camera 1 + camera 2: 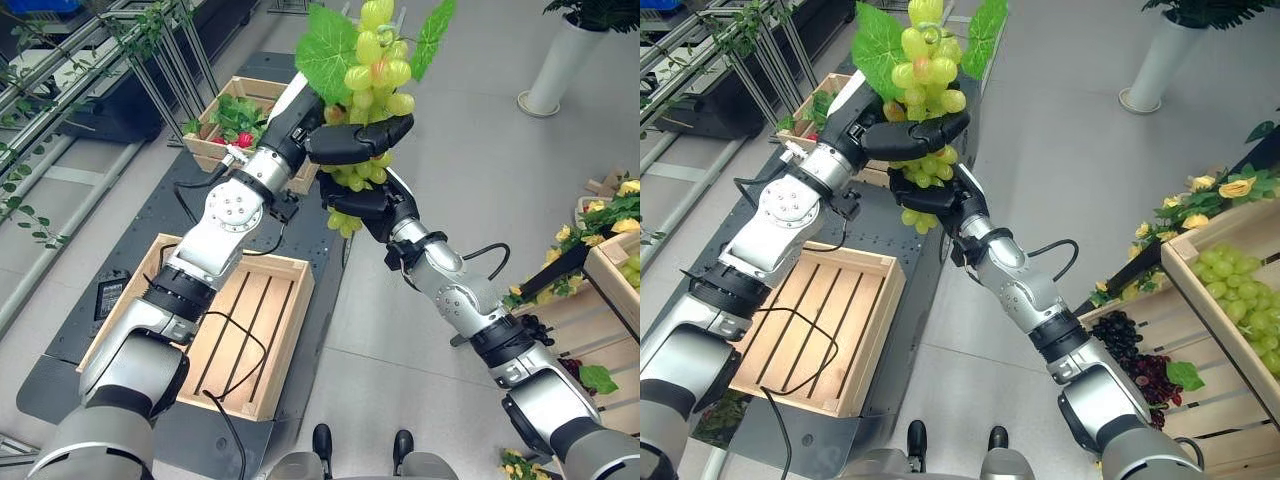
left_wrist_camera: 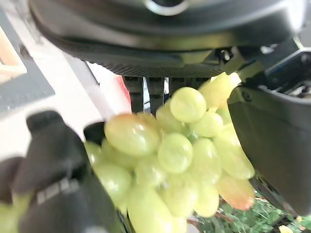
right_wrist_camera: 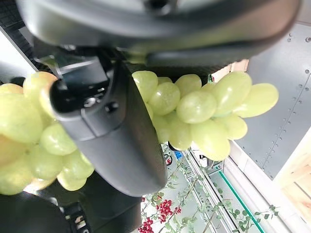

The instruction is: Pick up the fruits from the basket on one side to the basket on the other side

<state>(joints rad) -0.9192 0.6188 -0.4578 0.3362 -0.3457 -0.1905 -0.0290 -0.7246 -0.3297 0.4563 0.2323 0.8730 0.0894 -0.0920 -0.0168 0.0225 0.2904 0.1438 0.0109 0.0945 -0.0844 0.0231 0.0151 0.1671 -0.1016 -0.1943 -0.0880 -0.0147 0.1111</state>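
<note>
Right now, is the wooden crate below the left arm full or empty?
Empty: the wooden crate shows bare slats, while both hands hold the green grapes above.

The grape bunch [image 1: 375,70] is pale yellow-green, a few grapes blushed pink, with bright green leaves [image 1: 325,50]. Both hands, left hand [image 1: 355,140] and right hand [image 1: 365,200], are black. The slatted crate [image 1: 235,330] is light wood.

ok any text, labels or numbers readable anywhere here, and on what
None can be read.
The grape bunch, held up by the left hand and right hand, carries no tag.
The empty wooden crate is unmarked.
The dark device beside it: any label is too small to read.
</note>
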